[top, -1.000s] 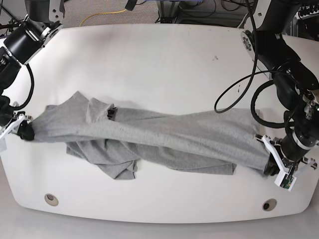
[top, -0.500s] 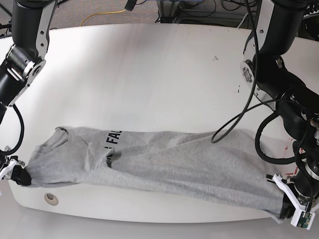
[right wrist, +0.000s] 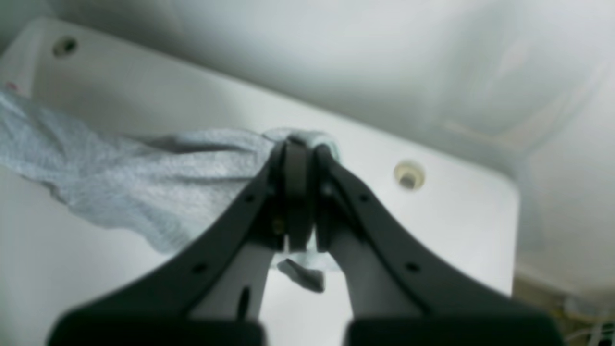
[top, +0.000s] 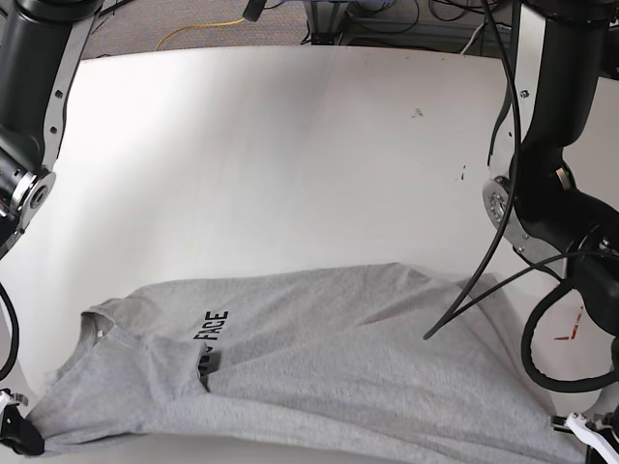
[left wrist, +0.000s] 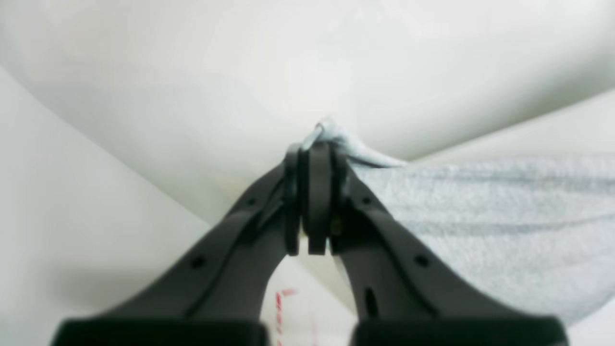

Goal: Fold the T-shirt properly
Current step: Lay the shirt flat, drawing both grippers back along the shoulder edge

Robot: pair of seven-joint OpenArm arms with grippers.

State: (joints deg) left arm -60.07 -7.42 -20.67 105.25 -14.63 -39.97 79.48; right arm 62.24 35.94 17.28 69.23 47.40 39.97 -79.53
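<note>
Both jaws clamped on T-shirt point(top: 319, 358)

The T-shirt point(top: 319, 358) is heather grey with black block lettering, the table point(top: 290, 155) plain white with 1 small red mark near its right edge, both grippers, left point(left wrist: 310, 202) and right point(right wrist: 298, 197), are matte black, and a yellow cable point(top: 198, 29) crosses the grey floor.
</note>
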